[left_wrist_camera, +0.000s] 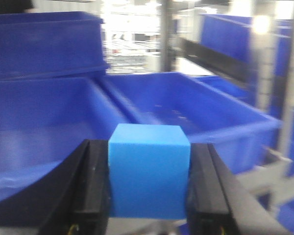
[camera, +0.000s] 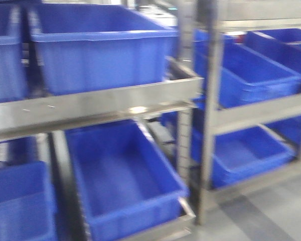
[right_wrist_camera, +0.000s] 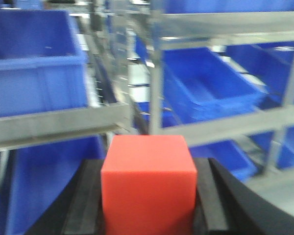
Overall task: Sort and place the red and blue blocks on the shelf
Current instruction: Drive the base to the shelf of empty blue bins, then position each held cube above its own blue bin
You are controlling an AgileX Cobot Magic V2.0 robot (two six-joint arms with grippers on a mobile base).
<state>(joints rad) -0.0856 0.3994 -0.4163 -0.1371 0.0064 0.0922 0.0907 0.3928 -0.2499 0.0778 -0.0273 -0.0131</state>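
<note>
A bright blue block (left_wrist_camera: pixel 148 171) fills the bottom middle of the left wrist view, with my left gripper (left_wrist_camera: pixel 148 188) shut on it, black fingers (left_wrist_camera: pixel 90 186) pressed on both sides. In the right wrist view a red block (right_wrist_camera: pixel 147 188) sits the same way, my right gripper (right_wrist_camera: pixel 148 200) shut on it. The steel shelf (camera: pixel 95 103) stands ahead in the front view, its flat rail crossing the left half; it also shows as the shelf (right_wrist_camera: pixel 59 125) in the right wrist view. Neither gripper appears in the front view.
Large blue bins sit on the shelf tiers: two bins (camera: pixel 98 47) above the rail, two more (camera: pixel 123 175) below it, and more bins (camera: pixel 251 75) on a second rack to the right. Steel uprights (camera: pixel 209 120) stand between racks. Grey floor (camera: pixel 271 211) lies at lower right.
</note>
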